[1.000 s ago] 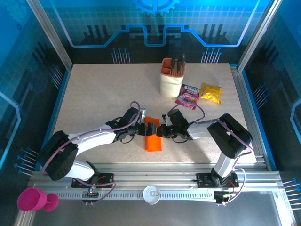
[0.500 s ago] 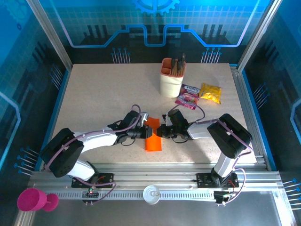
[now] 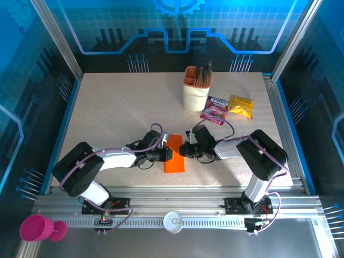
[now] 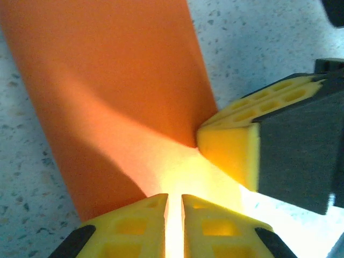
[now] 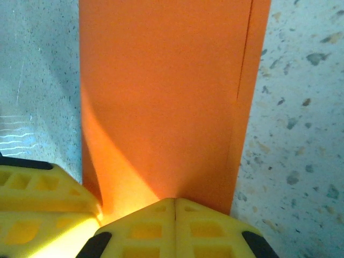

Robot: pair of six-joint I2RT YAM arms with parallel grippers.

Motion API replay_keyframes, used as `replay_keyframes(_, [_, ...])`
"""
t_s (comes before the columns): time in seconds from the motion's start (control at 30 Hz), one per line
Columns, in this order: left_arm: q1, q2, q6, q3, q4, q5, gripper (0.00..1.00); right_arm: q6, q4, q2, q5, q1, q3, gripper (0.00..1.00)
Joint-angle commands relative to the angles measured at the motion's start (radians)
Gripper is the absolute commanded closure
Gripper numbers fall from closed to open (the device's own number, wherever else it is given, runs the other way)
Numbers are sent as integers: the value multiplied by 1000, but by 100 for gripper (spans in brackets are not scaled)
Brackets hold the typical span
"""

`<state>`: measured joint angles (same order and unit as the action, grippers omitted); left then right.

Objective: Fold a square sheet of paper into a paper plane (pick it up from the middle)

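The square sheet of paper is bright orange and folded into a narrow strip lying on the table between both arms. My left gripper meets its left edge. In the left wrist view the paper runs into the thin slit between the nearly closed tips of the left gripper. My right gripper comes in from the right. In the right wrist view the right gripper is shut, its tips against the paper, which shows a crease line down its right side. No paper plane shape has formed.
A beige-and-orange pen cup stands behind the paper. Pink and yellow snack packets lie to its right. A pink cup and a white disc sit off the table by the front rail.
The left gripper has closed from wide open onto the paper's left edge and its arm has dropped lower towards the table. The raised flap of paper now lies flat. The right gripper has held still.
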<state>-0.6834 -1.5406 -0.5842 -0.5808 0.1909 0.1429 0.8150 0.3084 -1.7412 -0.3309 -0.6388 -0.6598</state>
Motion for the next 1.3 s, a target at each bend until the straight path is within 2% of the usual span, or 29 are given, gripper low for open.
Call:
replay_keyframes(0.0, [3, -25, 14, 29, 35, -42, 85, -5, -44, -97, 43, -12, 41, 100])
replay_keyframes(0.23, [3, -57, -3, 54, 69, -52, 85, -2, -45, -107, 37, -11, 47, 100])
replay_keyframes(0.47, [5, 90, 8, -8, 5, -47, 81, -9, -45, -107, 38, -9, 50, 100])
replay_keyframes(0.57, [20, 105, 33, -55, -25, -31, 80, -11, -45, -113, 39, -9, 49, 100])
replay_keyframes(0.9, [79, -26, 73, -105, 6, 4, 89, -11, -14, -127, 35, -8, 54, 100])
replay_keyframes(1.27, [90, -138, 9, -14, 131, -74, 91, -14, 1, -145, 28, -6, 61, 100])
